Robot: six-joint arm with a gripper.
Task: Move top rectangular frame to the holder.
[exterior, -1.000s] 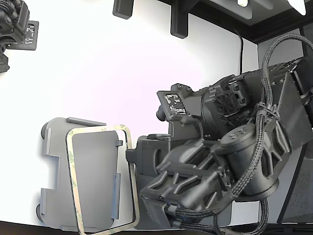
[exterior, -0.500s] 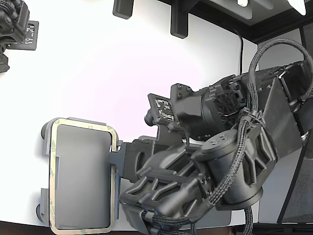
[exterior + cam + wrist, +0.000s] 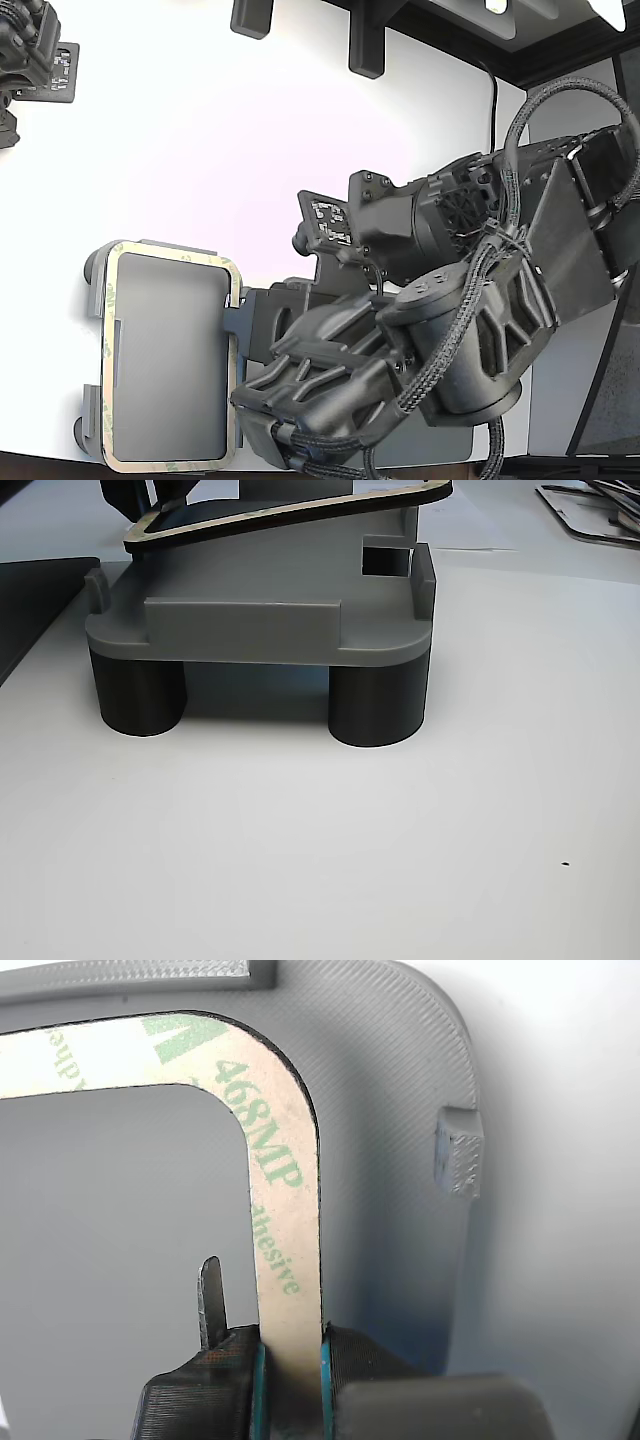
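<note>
The top rectangular frame is a thin tan ring with green print. It sits squarely over the light grey holder at the exterior view's lower left. My gripper is shut on the ring's long side nearest the arm. In the wrist view both fingers pinch the frame just past its rounded corner, above the holder and beside a raised tab. In the other view the frame slopes above the holder, low at the gripped end and raised at the far end.
The holder stands on dark round feet on a white table. A second arm's gripper rests at the exterior view's upper left. A dark mat lies beside the holder. Thin parts lie further back.
A second ago the frame hung skewed, offset toward the arm. It has moved to the exterior view's left and turned square with the holder. The arm leaned further over.
</note>
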